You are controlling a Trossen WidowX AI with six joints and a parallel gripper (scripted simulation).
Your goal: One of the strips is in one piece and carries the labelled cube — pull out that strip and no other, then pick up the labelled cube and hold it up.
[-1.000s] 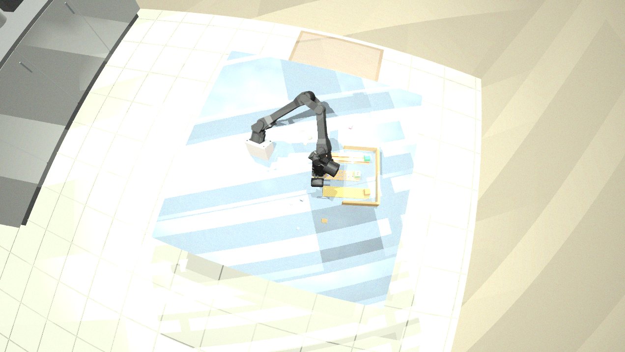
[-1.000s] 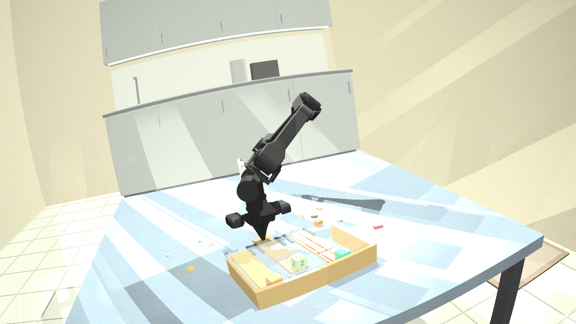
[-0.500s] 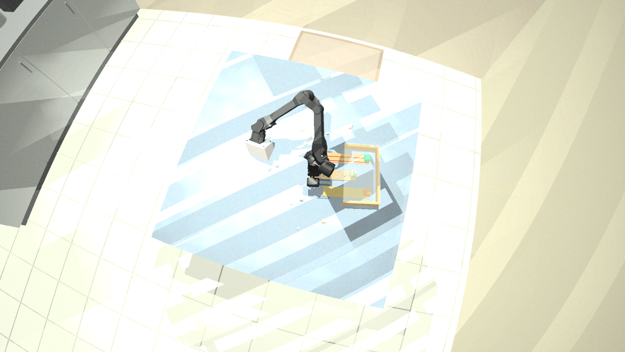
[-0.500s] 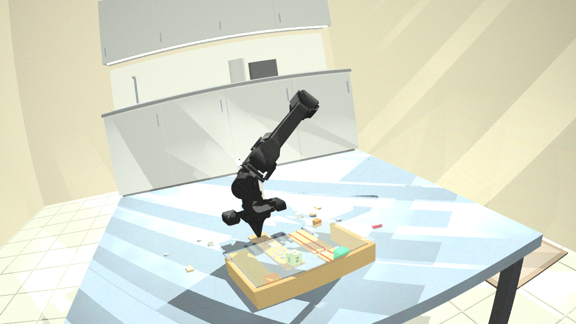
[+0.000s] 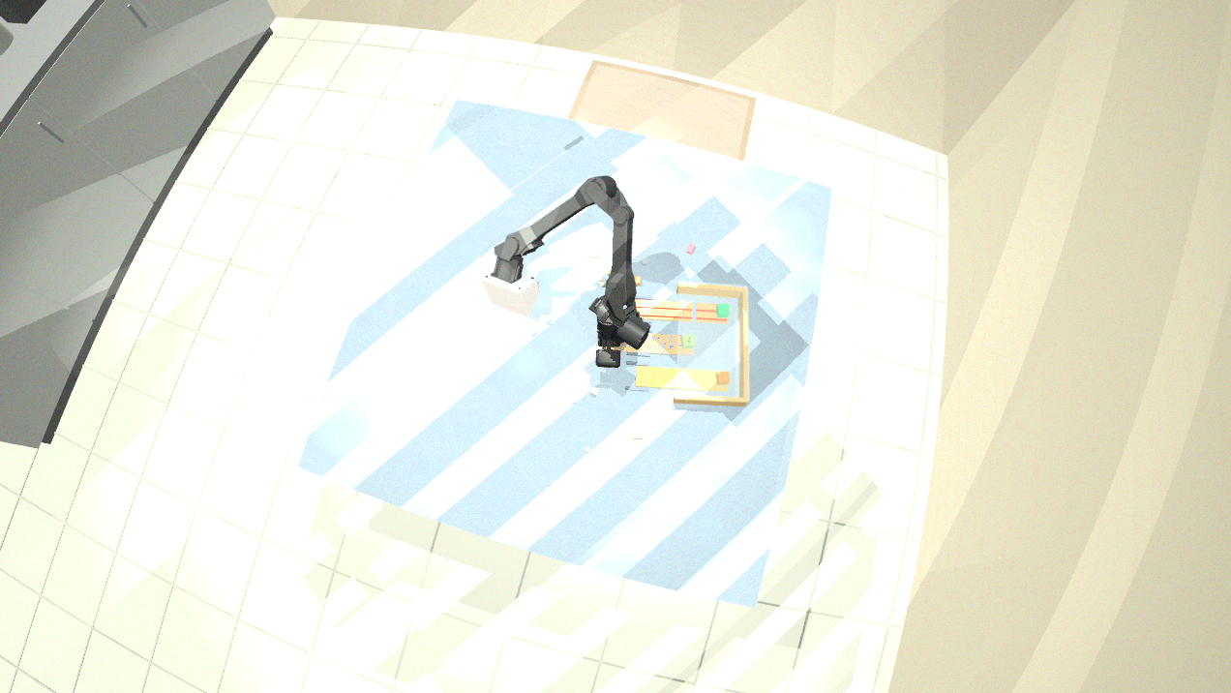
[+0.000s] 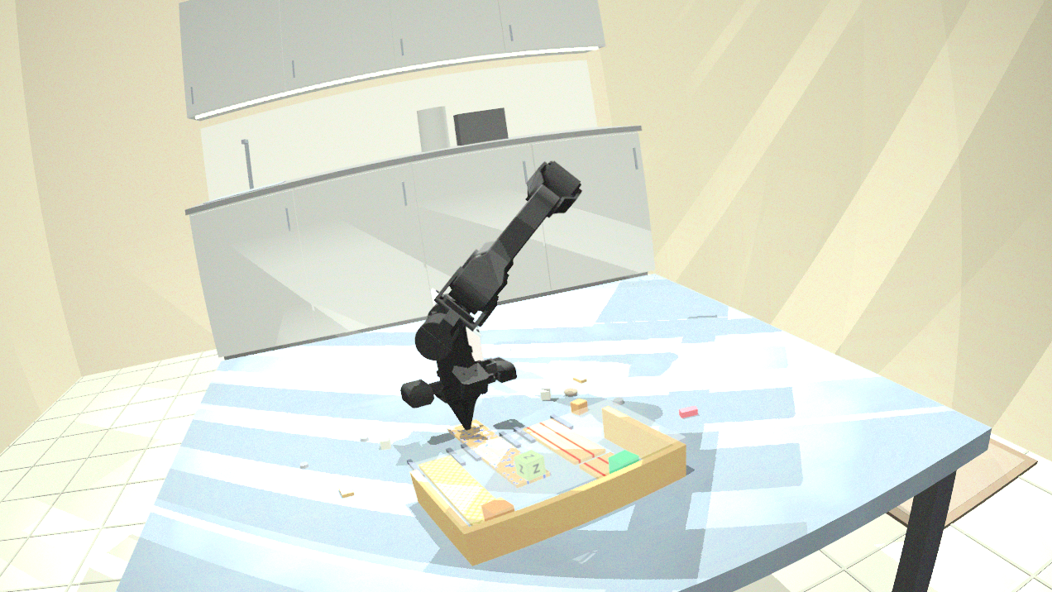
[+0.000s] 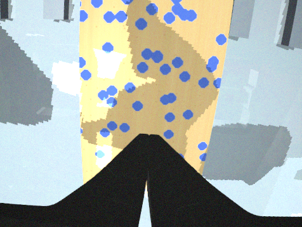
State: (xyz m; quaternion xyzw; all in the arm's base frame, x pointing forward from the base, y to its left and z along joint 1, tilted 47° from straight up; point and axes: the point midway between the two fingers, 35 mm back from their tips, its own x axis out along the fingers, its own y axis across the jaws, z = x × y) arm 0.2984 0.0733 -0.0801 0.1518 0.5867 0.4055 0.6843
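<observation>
My base (image 5: pixel 511 292) is mounted on a pale blue table (image 6: pixel 772 412) crossed by bands of light and shadow. On its top lies an open wooden tray (image 6: pixel 581 507). A blue-dotted strip (image 7: pixel 160 59) lies flat, its near end out past the tray's open side. Scattered loose on the surface: a pink block (image 6: pixel 688 412) well apart from the tray, an orange block (image 6: pixel 579 405) near its far wall, and small bits (image 6: pixel 346 493) toward the front.
</observation>
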